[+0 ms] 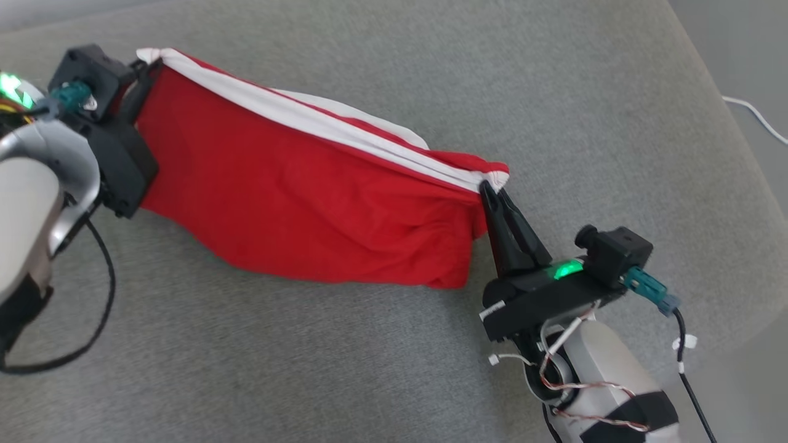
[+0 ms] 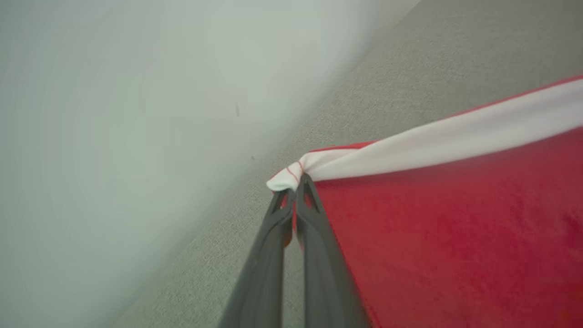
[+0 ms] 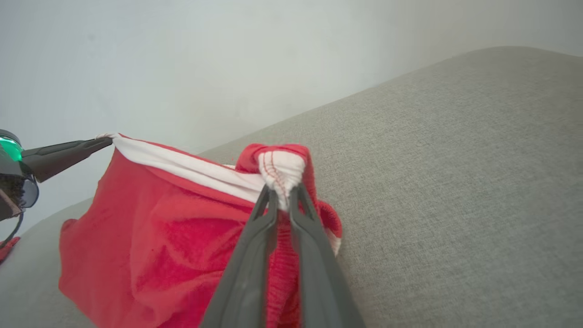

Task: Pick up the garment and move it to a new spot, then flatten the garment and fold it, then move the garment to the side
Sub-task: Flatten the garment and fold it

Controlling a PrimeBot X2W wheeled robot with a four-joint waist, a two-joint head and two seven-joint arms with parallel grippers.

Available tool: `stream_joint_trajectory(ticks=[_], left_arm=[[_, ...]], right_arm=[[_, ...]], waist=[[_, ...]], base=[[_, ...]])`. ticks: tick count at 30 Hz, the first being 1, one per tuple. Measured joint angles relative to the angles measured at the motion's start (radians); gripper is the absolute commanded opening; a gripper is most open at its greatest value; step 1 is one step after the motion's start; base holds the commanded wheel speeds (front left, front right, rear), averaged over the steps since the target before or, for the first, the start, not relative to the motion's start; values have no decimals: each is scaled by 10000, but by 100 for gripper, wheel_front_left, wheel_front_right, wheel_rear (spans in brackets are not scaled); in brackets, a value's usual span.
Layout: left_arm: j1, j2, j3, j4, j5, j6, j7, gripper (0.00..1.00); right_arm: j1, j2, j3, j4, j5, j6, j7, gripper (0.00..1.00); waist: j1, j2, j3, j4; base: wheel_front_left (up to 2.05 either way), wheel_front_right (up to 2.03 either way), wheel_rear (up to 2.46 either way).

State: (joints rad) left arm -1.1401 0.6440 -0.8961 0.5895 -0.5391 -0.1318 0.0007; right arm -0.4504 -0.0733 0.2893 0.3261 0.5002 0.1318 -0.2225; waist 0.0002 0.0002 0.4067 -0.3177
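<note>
A red garment point(image 1: 295, 191) with a white band along its top edge hangs stretched between my two grippers above the grey cushion. My left gripper point(image 1: 148, 64) is shut on the band's left corner, and the left wrist view has that gripper point(image 2: 297, 182) pinching the white corner of the garment point(image 2: 455, 218). At the other end, my right gripper point(image 1: 492, 187) is shut on the band's right corner. Seen from the right wrist, its own tips point(image 3: 281, 191) clamp a bunched white and red fold of the garment point(image 3: 173, 237), and the left gripper point(image 3: 107, 141) shows at far left.
A wide grey fabric cushion point(image 1: 394, 369) spreads under the garment, with bare fabric in front and to the right. Its right edge curves down past a white cable point(image 1: 754, 114) on the floor. A pale wall point(image 3: 182, 59) rises behind the cushion.
</note>
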Motion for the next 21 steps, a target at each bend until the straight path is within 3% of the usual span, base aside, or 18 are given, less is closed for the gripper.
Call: stream_joint_trajectory(ticks=[13,14,15,16,21], left_arm=[[-1543,-280,-1927,2011,-809,0,-593,0],[-1569,-322,-2034,2134,-867,0,-623,0],[-1581,-372,-2084,2297,-880,-2,-750,25],[-1603,-431,-2121,2437,-934,0,-876,100],[-1625,-777,-2280,2932,-1386,0,-1641,100]], right_arm=[[-1235,205,284,1423,-157,0,-334,0],[-1257,207,291,1450,-180,0,-337,40],[-1274,207,311,1465,-215,0,-345,100],[-1279,207,311,1471,-213,0,-347,100],[-1148,215,-77,874,-391,0,-391,100]], waist=[[-1,0,858,-692],[-1,0,883,-693],[-1,0,893,-686],[0,0,891,-670],[-2,-1,681,-547]], base=[[0,0,0],[0,0,0],[0,0,0],[0,0,0],[0,0,0]])
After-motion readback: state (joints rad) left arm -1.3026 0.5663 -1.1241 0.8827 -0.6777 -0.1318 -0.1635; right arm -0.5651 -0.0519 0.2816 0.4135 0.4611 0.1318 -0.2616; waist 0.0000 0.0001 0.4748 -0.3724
